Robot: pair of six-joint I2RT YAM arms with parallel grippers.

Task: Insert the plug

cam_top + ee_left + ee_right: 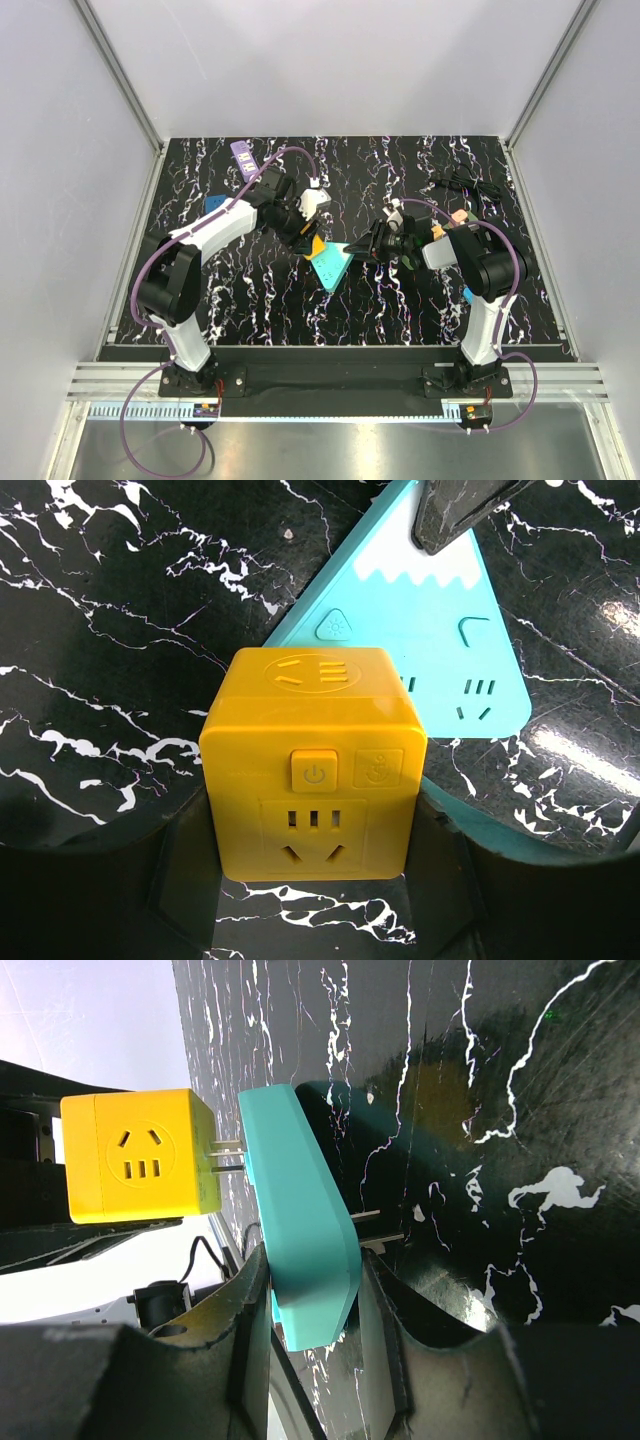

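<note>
A yellow cube plug [313, 760] sits between the fingers of my left gripper [315, 875], which is shut on its sides. Its socket face and power button look toward the camera. In the right wrist view, the cube [135, 1155] has its three metal prongs [228, 1156] reaching into the face of a teal triangular socket block [300, 1230], with a short length of prong still showing. My right gripper [312, 1310] is shut on one corner of that block. From above, the cube [313, 246] and the teal block [332, 262] meet at mid-table between the left gripper [305, 236] and the right gripper [362, 248].
A purple power strip [243, 157] lies at the back left and a black cable [462, 183] at the back right. A blue object [214, 204] lies beside the left arm. The black marbled table [400, 310] is walled by white panels.
</note>
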